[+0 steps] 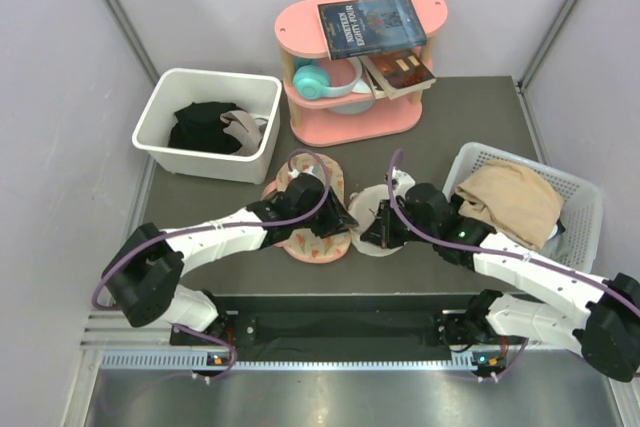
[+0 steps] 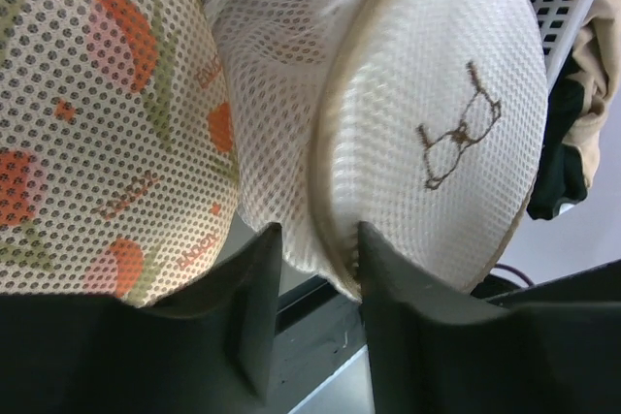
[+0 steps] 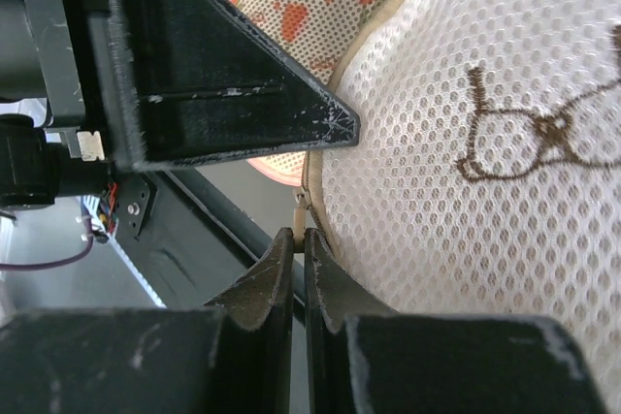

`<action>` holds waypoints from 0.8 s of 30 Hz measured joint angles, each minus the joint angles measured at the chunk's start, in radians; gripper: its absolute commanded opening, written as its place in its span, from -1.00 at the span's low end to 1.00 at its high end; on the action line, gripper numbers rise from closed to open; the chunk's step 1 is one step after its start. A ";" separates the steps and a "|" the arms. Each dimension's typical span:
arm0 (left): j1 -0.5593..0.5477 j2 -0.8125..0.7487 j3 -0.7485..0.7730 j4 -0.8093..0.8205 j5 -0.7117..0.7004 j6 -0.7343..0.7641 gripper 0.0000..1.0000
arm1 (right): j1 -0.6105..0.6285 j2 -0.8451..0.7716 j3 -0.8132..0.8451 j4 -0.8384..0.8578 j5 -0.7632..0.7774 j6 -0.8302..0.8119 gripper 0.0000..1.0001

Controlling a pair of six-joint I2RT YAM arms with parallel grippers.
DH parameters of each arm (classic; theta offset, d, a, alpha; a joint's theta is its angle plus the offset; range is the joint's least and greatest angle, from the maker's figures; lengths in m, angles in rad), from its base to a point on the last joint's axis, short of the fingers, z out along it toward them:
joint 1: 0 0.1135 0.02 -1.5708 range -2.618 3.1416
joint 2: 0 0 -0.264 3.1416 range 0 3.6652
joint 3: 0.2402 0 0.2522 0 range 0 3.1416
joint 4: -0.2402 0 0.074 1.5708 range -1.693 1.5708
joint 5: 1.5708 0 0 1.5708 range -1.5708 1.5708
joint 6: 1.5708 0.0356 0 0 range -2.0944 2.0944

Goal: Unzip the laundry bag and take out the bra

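- The dark table carries a white bin of black clothes at 10 o'clock, a pink shelf at 12, and a white basket with a beige garment at 3.
- The pink floral piece lies flat near the middle, just beside the bag on its 9 o'clock side.
- The laundry bag sits at the table's centre, slightly toward 6 o'clock, between the two arms.
  - It is round, so it has little long axis. From above, the visible part runs roughly 12 to 6.
  - In the wrist views it lies with its embroidered dome facing up and its rim seam toward 6.
- The left gripper comes in at the bag's 9 o'clock edge. Its fingers straddle the rim with mesh filling the gap, so I judge it is closing on the bag to steady it.
- The right gripper is at the bag's 6 o'clock edge, its fingers pressed nearly together.
- The zip pull, a small pale tab on the rim, is pinched between the right fingers.
- Progress: early.
  - Done: only the right hold looks set.
  - Left: the visible seam looks closed, so the zip has yet to be drawn round the rim.
  - The bra is nowhere in view. It is presumably inside and has yet to be taken out.
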 measured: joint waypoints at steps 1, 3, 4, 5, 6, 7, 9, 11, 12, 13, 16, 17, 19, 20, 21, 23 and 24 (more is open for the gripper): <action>0.000 0.003 0.002 0.000 0.000 0.000 -0.70 | 0.000 -0.002 0.000 0.000 0.000 0.000 -1.00; -0.001 0.006 0.008 0.003 0.000 -0.004 -1.00 | 0.002 -0.003 0.000 0.000 0.000 0.000 -1.00; -0.001 0.007 0.012 0.005 0.000 -0.006 -1.00 | 0.003 -0.003 0.000 0.000 0.000 0.000 -1.00; -0.001 0.009 0.018 0.009 -0.001 -0.005 -1.00 | 0.003 -0.004 0.000 -0.001 0.000 0.000 -1.00; -0.002 0.010 0.021 0.013 -0.003 -0.006 -1.00 | 0.003 -0.004 0.000 -0.001 0.000 0.000 -1.00; -0.002 0.010 0.021 0.015 -0.005 -0.005 -1.00 | 0.003 -0.004 0.000 -0.001 0.000 0.000 -1.00; -0.002 0.010 0.021 0.016 -0.007 -0.005 -1.00 | 0.003 -0.004 0.000 -0.001 0.000 0.000 -1.00; -0.002 0.010 0.021 0.016 -0.011 -0.005 -1.00 | 0.003 -0.004 0.000 -0.003 0.000 0.000 -1.00; -0.002 0.010 0.021 0.016 -0.013 -0.004 -1.00 | 0.003 -0.004 0.000 -0.006 0.001 0.000 -1.00; -0.002 0.010 0.021 0.014 -0.016 -0.003 -1.00 | 0.003 -0.004 0.000 -0.009 0.002 0.001 -1.00; 0.000 0.010 0.021 0.010 -0.027 0.005 -1.00 | 0.004 -0.006 0.000 -0.027 0.006 0.002 -1.00; 0.003 0.010 0.021 0.007 -0.030 0.008 -1.00 | 0.004 -0.012 0.000 -0.039 0.010 0.003 -1.00; 0.011 0.008 0.021 -0.001 -0.033 0.014 -1.00 | 0.005 -0.029 0.000 -0.062 0.019 0.003 -1.00; 0.017 0.006 0.021 -0.006 -0.034 0.016 -1.00 | 0.005 -0.042 0.000 -0.076 0.029 0.003 -1.00; 0.024 0.002 0.021 -0.011 -0.036 0.019 -1.00 | 0.005 -0.057 0.000 -0.087 0.038 0.004 -1.00; 0.034 -0.011 0.021 -0.020 -0.041 0.028 -1.00 | 0.005 -0.085 0.000 -0.115 0.059 0.003 -1.00; 0.040 -0.015 0.021 -0.023 -0.042 0.032 -1.00 | 0.005 -0.100 0.000 -0.128 0.071 0.003 -1.00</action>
